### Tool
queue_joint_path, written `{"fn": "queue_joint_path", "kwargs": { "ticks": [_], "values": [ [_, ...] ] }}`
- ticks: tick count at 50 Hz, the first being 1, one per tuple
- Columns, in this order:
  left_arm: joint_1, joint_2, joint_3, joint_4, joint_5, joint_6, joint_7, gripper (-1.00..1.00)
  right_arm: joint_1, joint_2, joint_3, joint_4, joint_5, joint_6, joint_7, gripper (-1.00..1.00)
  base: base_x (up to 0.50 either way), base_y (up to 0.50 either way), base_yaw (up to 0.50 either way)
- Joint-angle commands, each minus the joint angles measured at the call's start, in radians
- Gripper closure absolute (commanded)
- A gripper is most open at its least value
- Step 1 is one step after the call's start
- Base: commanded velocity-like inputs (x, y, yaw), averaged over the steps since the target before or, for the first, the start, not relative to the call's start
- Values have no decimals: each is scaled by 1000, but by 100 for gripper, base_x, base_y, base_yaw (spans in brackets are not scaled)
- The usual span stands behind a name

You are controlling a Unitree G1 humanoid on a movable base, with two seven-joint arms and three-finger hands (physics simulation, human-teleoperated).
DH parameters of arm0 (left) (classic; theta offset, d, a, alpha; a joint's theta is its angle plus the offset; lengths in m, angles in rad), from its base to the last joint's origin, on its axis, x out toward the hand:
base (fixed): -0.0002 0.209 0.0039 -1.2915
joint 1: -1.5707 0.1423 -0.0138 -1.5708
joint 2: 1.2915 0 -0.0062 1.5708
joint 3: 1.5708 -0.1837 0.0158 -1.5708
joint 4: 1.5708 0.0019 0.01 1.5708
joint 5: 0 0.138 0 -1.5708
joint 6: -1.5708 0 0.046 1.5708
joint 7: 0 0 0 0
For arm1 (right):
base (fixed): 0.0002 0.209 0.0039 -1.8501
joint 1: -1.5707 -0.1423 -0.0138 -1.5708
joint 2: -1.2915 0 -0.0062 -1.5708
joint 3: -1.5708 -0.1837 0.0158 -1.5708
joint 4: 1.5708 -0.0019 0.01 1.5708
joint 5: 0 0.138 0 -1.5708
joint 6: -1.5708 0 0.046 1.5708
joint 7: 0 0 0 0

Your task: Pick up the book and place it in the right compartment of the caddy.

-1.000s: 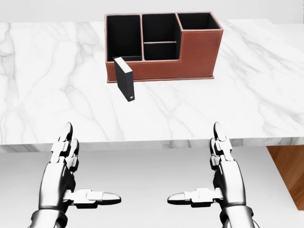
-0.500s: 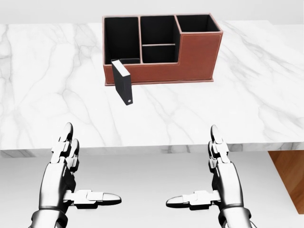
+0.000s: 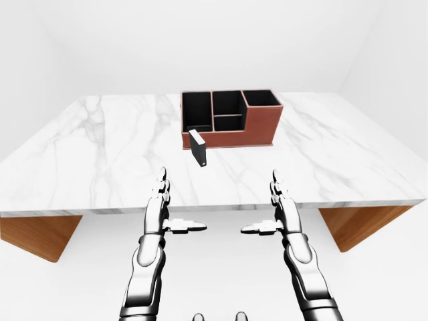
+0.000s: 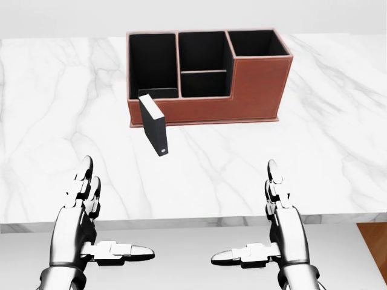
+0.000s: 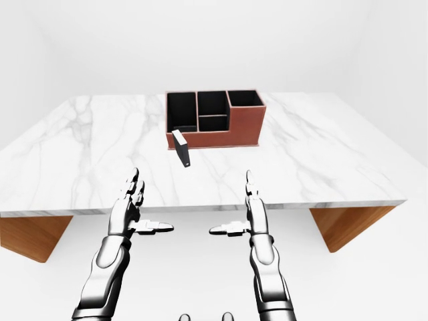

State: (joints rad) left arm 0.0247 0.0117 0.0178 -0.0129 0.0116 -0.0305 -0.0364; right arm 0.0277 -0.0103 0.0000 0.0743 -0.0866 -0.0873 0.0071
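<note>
A thin black hardcover book point(image 4: 153, 124) stands upright on its lower edge on the white marble counter point(image 4: 338, 151), its spine turned toward the bottom of the head view, just beside the low wall of a brown leather desk caddy with black-lined compartments point(image 4: 257, 84). Whether book and caddy touch cannot be told. The caddy sits near the top of the head view: a tall compartment on the left, two smaller ones in the middle, and a raised compartment on the right, all showing only black lining. Well apart from the book, at the bottom of the view, the robot's silver left hand point(image 4: 81, 226) and silver right hand point(image 4: 281, 229) hover at the counter's near edge, fingers point(image 4: 84, 175) held close together, thumbs pointing toward each other, holding nothing. Brown wooden supports point(image 3: 37, 231) show under the counter in the eye views.
</note>
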Motion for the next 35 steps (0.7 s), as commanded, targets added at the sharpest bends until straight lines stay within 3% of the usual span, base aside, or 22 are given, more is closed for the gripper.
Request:
{"fn": "queue_joint_path", "kwargs": {
  "ticks": [1,32,35],
  "values": [
    [0,0,0,5,1,-5,0,-100,4,1,2,0,-1,0,1,-100,27,0,0],
    [-1,0,-1,-1,3,1,-1,-100,8,2,9,9,-14,0,2,-100,24,0,0],
    [0,0,-1,8,3,-9,-1,-100,5,2,8,9,-14,0,1,-100,23,0,0]
  ]
}}
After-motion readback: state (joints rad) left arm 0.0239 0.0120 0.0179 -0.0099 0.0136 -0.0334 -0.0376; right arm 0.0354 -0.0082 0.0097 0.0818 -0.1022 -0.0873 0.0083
